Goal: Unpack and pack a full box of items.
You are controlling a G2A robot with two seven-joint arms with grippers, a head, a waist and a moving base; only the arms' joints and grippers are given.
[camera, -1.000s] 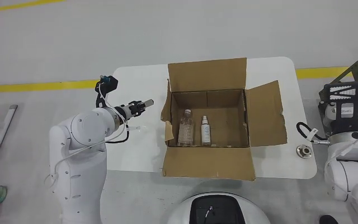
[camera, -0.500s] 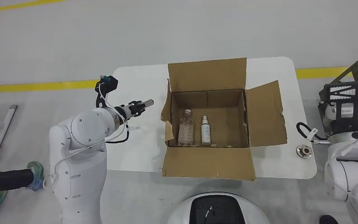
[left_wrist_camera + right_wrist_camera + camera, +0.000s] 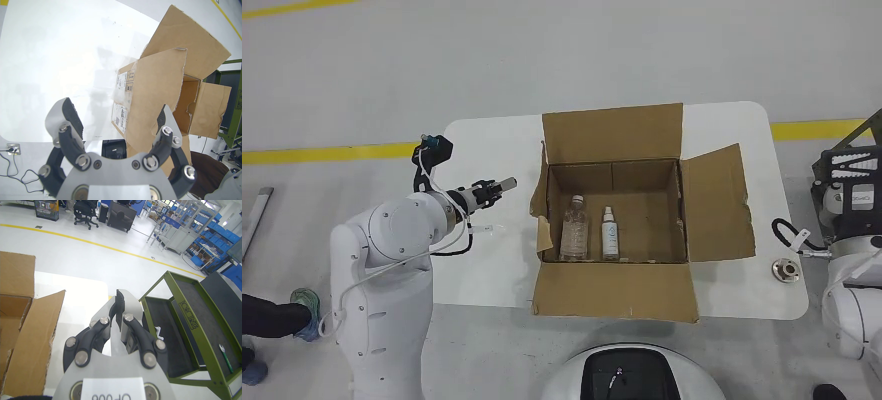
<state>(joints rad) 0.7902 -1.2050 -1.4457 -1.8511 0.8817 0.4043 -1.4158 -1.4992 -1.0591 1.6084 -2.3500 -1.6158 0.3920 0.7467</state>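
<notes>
Box (image 3: 612, 290) sat open on the white worktop (image 3: 492, 260), with a clear bottle (image 3: 575, 228) and a small white bottle (image 3: 609, 232) lying inside. The left claw (image 3: 117, 111) was wide and empty beside it. The right claw (image 3: 118, 306) was pinched closed, farther off. I think taking things out was the step, so a claw needed to reach in over the torn flap (image 3: 157, 85), which hid the bottles from that side.

Left jaws apart, right jaws together

Right arm (image 3: 854, 310) partly past the top view's edge; clear bottle (image 3: 576, 228) contents indiscernible.
</notes>
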